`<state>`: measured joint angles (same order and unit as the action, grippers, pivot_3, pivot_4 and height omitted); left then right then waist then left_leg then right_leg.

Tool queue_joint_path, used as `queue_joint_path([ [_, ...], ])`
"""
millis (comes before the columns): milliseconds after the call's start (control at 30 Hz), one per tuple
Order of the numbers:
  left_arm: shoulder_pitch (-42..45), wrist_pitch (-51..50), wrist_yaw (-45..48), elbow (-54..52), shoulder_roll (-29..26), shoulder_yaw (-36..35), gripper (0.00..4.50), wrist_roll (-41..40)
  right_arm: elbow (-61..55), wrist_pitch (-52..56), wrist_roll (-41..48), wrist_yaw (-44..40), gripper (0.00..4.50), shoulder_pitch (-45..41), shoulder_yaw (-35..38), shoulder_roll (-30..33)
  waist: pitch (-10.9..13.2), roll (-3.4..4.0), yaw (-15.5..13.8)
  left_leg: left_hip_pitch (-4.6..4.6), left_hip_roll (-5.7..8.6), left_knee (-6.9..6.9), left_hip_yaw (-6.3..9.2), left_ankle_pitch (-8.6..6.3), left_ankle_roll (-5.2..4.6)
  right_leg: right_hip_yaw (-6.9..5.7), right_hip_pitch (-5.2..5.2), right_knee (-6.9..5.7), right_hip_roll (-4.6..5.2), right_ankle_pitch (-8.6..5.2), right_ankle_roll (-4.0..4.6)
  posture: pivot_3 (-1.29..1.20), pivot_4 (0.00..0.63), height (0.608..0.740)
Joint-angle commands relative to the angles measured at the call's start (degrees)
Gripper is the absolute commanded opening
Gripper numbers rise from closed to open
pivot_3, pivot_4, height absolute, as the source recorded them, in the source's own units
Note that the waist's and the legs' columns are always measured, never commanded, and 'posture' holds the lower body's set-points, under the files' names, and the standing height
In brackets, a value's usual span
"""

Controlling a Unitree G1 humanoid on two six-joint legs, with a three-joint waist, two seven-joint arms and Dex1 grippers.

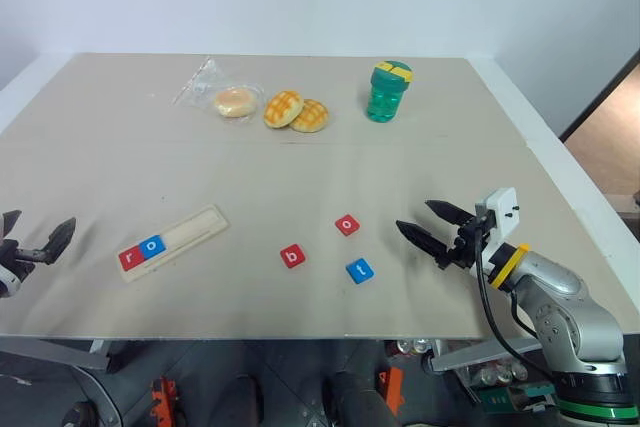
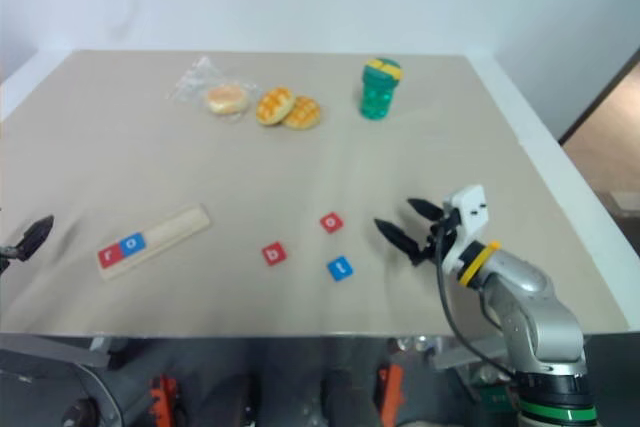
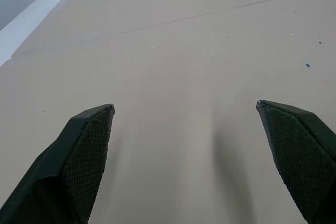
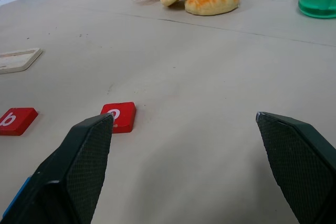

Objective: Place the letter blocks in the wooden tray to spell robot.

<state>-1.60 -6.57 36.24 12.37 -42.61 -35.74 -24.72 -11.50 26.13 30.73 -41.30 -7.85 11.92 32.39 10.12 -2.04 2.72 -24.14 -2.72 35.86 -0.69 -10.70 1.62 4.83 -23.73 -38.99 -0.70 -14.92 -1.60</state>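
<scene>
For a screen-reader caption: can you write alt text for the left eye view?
A long pale wooden tray on a beige table holds a red "r" tile and a blue "o" tile; red "b", red "o" and blue "t" tiles lie loose beside the open right end effector.

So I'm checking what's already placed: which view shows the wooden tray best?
The left eye view: the whole wooden tray lies there, holding r and o. The right eye view shows it too, less sharply; the right wrist view catches just one end.

blue tile (image 4: 13, 203) mostly hidden behind end effector finger (image 4: 73, 174)
</scene>
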Motion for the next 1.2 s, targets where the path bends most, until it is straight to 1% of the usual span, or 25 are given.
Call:
queue_joint_path([
  [33,0.8,1.1,0.2,1.0,-1.3,-1.0,4.5,0.4,0.4,-1.2,-0.2,-1.8,4.48,-1.3,0.5,1.5,0.0,0.0,0.0,0.0,0.0,0.0,0.0,0.0,0.0,0.0,0.0,0.0,0.0,0.0,0.0,0.0,0.15,0.74],
  [500,3.5,-0.8,3.9,0.8,-1.9,-0.5,4.5,-1.2,2.4,-2.3,-1.7,-4.1,4.48,-2.4,0.0,2.2,0.0,-0.01,0.0,0.01,0.03,0.02,-0.03,0.0,0.0,0.0,0.0,0.0,-0.01,0.03,-0.02,0.0,0.15,0.74],
  [633,4.5,-3.5,6.9,-3.5,-2.2,1.5,4.5,-2.8,2.3,-2.9,-1.0,-7.4,4.48,-3.9,-1.4,2.3,0.0,-0.01,0.0,0.01,0.05,0.04,-0.03,0.0,0.0,0.0,0.01,-0.01,-0.02,0.06,-0.03,0.0,0.15,0.74],
  [667,4.1,-4.8,8.4,-6.2,-2.5,3.1,4.5,-3.3,2.1,-2.8,-0.8,-8.3,4.48,-4.8,-2.2,2.1,0.0,-0.01,0.0,0.01,0.05,0.04,-0.03,0.0,0.0,0.01,0.01,-0.01,-0.01,0.06,-0.03,0.0,0.15,0.74],
  [767,3.6,-11.7,13.6,-17.8,-3.0,9.7,4.5,-8.0,2.6,-3.4,-1.7,-10.4,4.48,-9.1,-5.9,0.9,0.0,0.0,0.0,0.01,0.04,0.05,-0.06,0.0,0.0,0.03,0.02,0.0,0.0,0.08,-0.05,0.0,0.15,0.74],
  [867,3.4,-14.7,15.6,-22.4,-4.6,14.9,4.5,-6.5,4.2,-4.5,-2.7,-11.5,4.48,-11.8,-8.1,0.2,0.0,0.0,0.0,0.01,0.06,0.09,-0.1,0.0,0.0,0.08,0.02,-0.01,-0.01,0.12,-0.1,0.0,0.15,0.74],
  [933,3.9,-15.7,16.3,-23.6,-5.2,17.5,4.5,-5.4,5.2,-4.8,-3.1,-12.0,4.48,-13.4,-9.2,-0.3,0.0,0.01,0.0,0.01,0.08,0.08,-0.09,0.0,0.0,0.07,0.01,0.0,-0.07,0.1,-0.08,0.0,0.15,0.74],
  [1033,6.4,-15.2,16.7,-22.7,-6.3,20.7,4.5,-2.5,6.7,-5.8,-3.9,-12.9,4.48,-16.2,-11.1,-1.2,0.0,0.02,0.0,-0.01,0.06,0.0,-0.03,0.0,0.0,0.05,-0.05,-0.04,-0.15,0.04,0.01,0.0,0.15,0.74],
  [1200,10.1,-16.5,15.7,-19.0,-7.1,18.8,4.5,-2.4,7.6,-6.3,-4.6,-13.0,4.48,-18.1,-11.6,-1.7,0.0,0.03,0.0,-0.09,-0.03,0.07,0.04,0.01,-0.01,0.02,-0.12,-0.06,-0.28,0.13,0.09,0.0,0.15,0.74],
])
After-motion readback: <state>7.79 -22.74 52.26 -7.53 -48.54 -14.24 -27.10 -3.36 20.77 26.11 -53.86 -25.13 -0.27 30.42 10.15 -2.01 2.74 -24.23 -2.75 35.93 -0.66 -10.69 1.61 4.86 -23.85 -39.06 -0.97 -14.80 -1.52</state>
